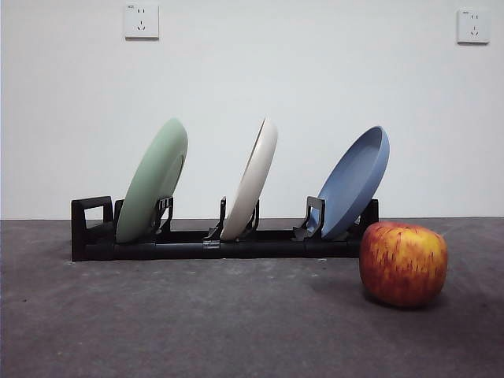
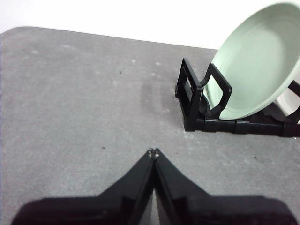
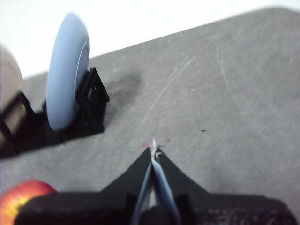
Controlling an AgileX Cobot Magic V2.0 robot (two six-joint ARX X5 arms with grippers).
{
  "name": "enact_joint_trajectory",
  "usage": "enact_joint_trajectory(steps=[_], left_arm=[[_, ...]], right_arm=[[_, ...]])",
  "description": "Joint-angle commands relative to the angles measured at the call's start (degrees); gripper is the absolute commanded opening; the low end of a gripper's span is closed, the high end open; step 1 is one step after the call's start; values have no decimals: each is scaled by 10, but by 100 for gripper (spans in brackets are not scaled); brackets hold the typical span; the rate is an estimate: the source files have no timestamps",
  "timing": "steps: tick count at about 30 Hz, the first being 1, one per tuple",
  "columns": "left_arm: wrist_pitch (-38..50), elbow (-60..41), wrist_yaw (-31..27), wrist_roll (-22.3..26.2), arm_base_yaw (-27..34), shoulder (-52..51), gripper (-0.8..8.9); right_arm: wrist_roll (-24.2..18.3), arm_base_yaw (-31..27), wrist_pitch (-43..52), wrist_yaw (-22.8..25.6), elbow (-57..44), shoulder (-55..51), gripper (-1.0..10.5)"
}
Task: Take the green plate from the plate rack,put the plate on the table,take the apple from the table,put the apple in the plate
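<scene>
Both pairs of jaws are pressed together with nothing between them. The left gripper point(image 2: 153, 152) hangs over bare table point(image 2: 70, 108), its tips meeting at a fine point, well apart from the plate rack point(image 2: 192, 101). In the left wrist view the rack's loop-handle end faces that gripper, and the green plate point(image 2: 262, 61) leans in the first holder just behind the handle. The right gripper point(image 3: 153, 149) is likewise closed to a thin seam above open table, with the blue plate point(image 3: 65, 70) and the rack's far end well apart from its tips, and the apple point(image 3: 23, 199) showing only as a red-and-yellow edge beside the gripper body. That view is blurred.

In the front view neither arm appears. Taking the cream-white plate point(image 1: 252, 177) as the centre of the dial, the green plate point(image 1: 153, 181) stands at 9 o'clock, the blue plate point(image 1: 354, 181) at 3 o'clock, all three tilted the same way in the slots of the long black rack point(image 1: 197, 244). The loop handle point(image 1: 90, 224) closes the 9 o'clock end. The apple point(image 1: 403, 264) sits on the table at about 4 o'clock, nearer the camera than the rack and overlapping its end in the picture; contact cannot be told. Two wall sockets point(image 1: 142, 21) are at 11 and 2 o'clock.
</scene>
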Motion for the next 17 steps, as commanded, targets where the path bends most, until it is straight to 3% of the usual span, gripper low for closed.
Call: enact_joint_trajectory(steps=[1, 4, 10, 13, 17], left_arm=[[6, -3, 2, -17, -1, 1, -3], [6, 5, 13, -47, -1, 1, -4], [1, 60, 82, -51, -1, 18, -5], [-19, 105, 110, -51, -1, 48, -5], [-58, 174, 149, -51, -1, 104, -5]], right_arm=[[105, 0, 5, -2, -5, 0, 1], [128, 0, 5, -10, 3, 0, -3], [131, 0, 3, -59, 55, 11, -9], [115, 0, 4, -75, 95, 37, -9], [96, 0, 3, -131, 158, 91, -8]])
